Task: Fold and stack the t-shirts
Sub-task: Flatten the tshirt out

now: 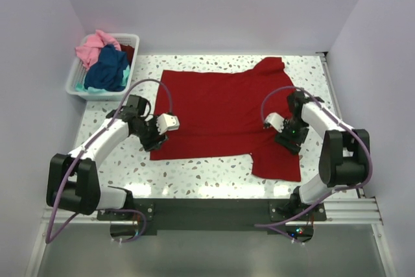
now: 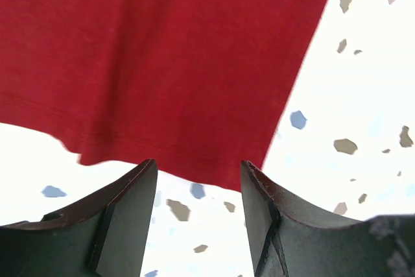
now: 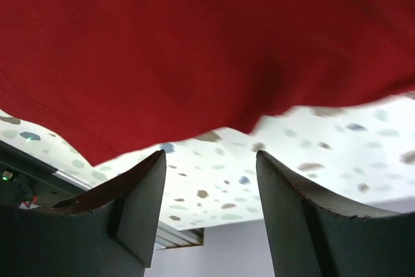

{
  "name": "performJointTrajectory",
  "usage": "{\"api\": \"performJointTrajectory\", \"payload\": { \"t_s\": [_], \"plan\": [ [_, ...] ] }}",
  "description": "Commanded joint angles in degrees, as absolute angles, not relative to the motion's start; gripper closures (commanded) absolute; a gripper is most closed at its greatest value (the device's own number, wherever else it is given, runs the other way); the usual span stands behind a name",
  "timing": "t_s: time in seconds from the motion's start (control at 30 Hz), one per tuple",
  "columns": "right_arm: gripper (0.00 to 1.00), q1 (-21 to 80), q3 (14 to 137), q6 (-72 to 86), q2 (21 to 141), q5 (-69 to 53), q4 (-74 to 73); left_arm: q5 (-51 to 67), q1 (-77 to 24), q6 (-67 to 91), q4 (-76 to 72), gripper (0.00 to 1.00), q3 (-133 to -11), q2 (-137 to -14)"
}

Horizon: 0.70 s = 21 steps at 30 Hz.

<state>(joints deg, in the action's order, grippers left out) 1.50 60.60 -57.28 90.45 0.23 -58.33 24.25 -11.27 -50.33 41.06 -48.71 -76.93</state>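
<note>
The large deep red t-shirt [image 1: 220,115] lies spread flat on the speckled table [image 1: 194,173], with a sleeve at the far right and another at the near right. My left gripper [image 1: 154,139] is open and empty at the shirt's near-left corner. In the left wrist view its jaws [image 2: 198,167] stand apart just short of the red hem [image 2: 162,50]. My right gripper [image 1: 290,138] is open and empty over the shirt's right side. In the right wrist view [image 3: 210,155] the red cloth [image 3: 194,43] fills the top. Pink [image 1: 91,47], navy blue [image 1: 109,69] and teal [image 1: 81,87] t-shirts are heaped in the basket.
The white slatted basket [image 1: 72,82] stands at the far left corner, beyond the left arm. Pale walls close in the back and both sides. A metal rail [image 1: 363,209] runs along the table's near edge by the arm bases.
</note>
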Motion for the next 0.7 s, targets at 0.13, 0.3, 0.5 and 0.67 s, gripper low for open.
{"api": "performJointTrajectory", "payload": {
  "t_s": [0.13,0.3,0.5,0.67],
  "plan": [
    [0.41,3.2,52.5,-59.4,90.3,-0.2,-51.6,25.2,-11.0,-51.2,41.0,0.41,-46.2,-76.2],
    [0.44,4.3,49.0,-60.4,88.2,-0.1,-49.3,24.5,-11.0,-50.9,40.6,0.41,-45.2,-75.9],
    [0.5,4.7,45.4,-60.6,87.9,0.9,-45.0,24.5,-11.0,-50.3,39.6,0.41,-44.1,-75.7],
    [0.71,5.4,41.8,-61.3,88.2,1.9,-41.0,23.5,-11.3,-52.2,38.6,0.42,-42.1,-74.7]
  ]
}}
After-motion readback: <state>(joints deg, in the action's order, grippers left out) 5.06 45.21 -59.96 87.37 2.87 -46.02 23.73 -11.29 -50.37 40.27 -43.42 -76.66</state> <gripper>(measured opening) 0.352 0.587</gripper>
